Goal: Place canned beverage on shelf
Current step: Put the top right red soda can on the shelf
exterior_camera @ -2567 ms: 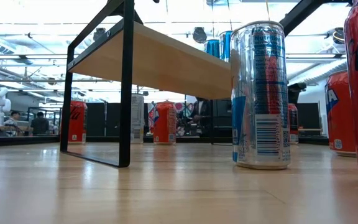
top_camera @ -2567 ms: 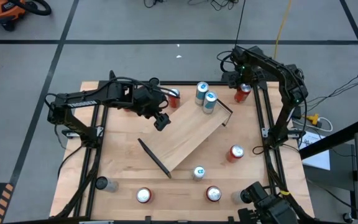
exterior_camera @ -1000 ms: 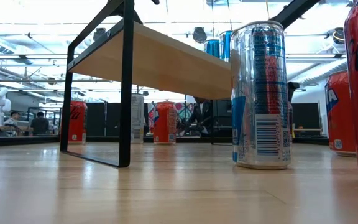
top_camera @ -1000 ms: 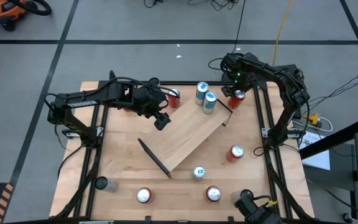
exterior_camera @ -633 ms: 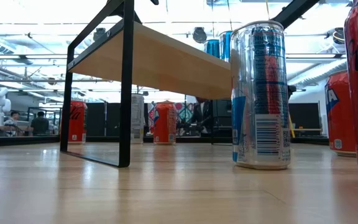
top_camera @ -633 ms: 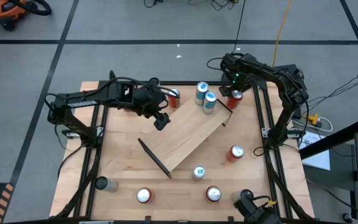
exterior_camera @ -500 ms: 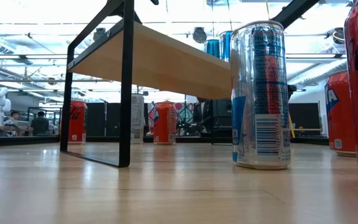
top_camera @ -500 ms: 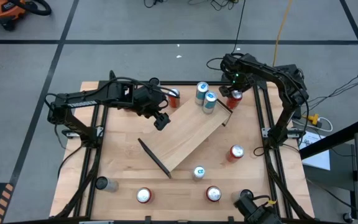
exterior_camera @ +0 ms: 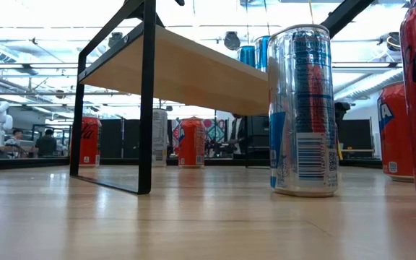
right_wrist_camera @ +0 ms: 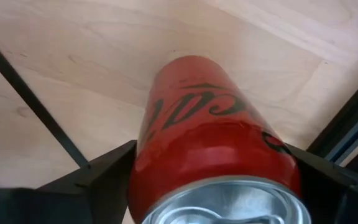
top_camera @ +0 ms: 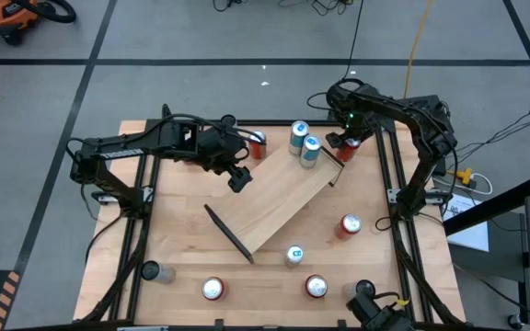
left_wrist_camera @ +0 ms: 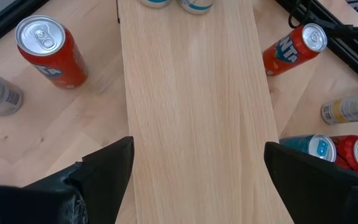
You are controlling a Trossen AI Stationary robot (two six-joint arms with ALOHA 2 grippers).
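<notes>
The right claw [right_wrist_camera: 213, 180] is down at the far right corner of the counter [top_camera: 182, 248], its two fingers spread on either side of a red can [right_wrist_camera: 213, 143]. The can fills the gap between them, but I cannot tell whether the pads are pressing on it yet, so I would not call it held. In the overhead view this can [top_camera: 349, 144] stands just off the raised end of the shelf [top_camera: 274, 202], beside its black bracket [top_camera: 331, 165].

The left claw [left_wrist_camera: 194, 168] hangs open above the opposite end of the shelf, holding nothing. Two blue cans [top_camera: 305, 143] already stand on the shelf's far end.

My worry is the tight spot. The red can sits near the bracket and the counter's frame rail, so a sideways pull could knock it against either. If the fingers close off-centre on the smooth round side, it may tip or slide out during the lift. Setting it down carelessly could also topple the blue cans close by.
</notes>
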